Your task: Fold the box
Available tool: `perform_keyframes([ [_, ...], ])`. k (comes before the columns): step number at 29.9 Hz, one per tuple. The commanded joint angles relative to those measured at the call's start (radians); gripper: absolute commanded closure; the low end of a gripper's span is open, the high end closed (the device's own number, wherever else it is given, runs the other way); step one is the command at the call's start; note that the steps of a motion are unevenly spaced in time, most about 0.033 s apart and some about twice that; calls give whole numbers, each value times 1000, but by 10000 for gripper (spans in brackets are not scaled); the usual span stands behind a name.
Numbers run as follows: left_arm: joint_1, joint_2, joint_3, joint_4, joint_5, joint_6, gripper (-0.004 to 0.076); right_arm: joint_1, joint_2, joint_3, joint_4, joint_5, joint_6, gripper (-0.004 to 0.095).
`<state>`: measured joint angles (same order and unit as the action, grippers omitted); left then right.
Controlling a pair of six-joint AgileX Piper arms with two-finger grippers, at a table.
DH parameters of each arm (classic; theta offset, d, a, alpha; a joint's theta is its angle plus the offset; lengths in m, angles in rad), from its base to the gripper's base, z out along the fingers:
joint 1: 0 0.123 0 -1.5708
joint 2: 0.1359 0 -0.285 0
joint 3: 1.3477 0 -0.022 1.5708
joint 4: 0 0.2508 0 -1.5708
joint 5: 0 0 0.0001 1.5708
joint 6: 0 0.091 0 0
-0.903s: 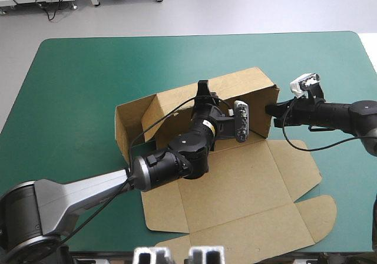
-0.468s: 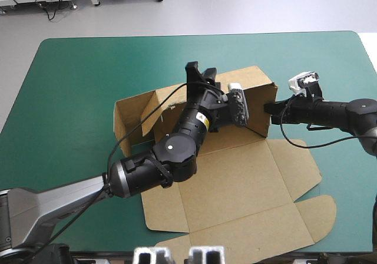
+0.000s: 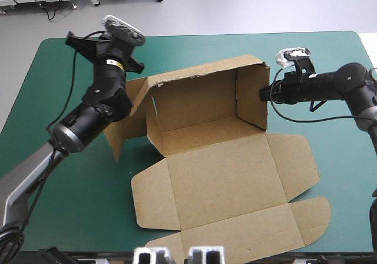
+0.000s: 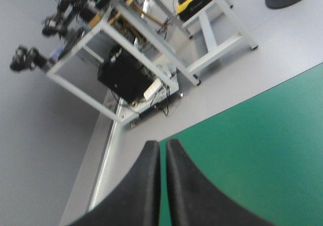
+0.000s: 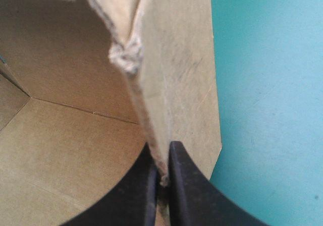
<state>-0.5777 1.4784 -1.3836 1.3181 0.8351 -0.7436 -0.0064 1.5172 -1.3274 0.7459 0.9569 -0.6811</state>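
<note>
Box (image 3: 224,175) walls up, flap (image 3: 125,128) seemingly untucked, right gripper (image 5: 162,146) pinching wall (image 5: 176,85), left gripper (image 4: 162,142) closed

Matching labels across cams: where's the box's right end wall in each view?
High view: the box's right end wall stands upright right of the table's middle, gripped by the right gripper.
Left wrist view: not in it; only teal-green cover ahead of the left gripper.
Right wrist view: edge-on between the right gripper's fingers.
Shared landmark: the teal-green cover.
</note>
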Motion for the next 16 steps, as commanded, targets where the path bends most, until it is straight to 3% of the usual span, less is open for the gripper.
perform_keyframes([
  [1, 101, -74, -35, -39, -50, -42, 729, 24, -11, -161, -119, 91, 228, 911],
  [5, 204, -109, -35, -171, -91, -34, 729, 34, 69, -283, -239, 306, 369, 911],
  [11, 266, -129, -35, -371, -91, 127, 729, 34, 175, -309, -228, 298, 385, 911],
  [16, 270, -129, -35, -573, -95, 238, 729, 34, 292, -309, -216, 284, 252, 905],
])
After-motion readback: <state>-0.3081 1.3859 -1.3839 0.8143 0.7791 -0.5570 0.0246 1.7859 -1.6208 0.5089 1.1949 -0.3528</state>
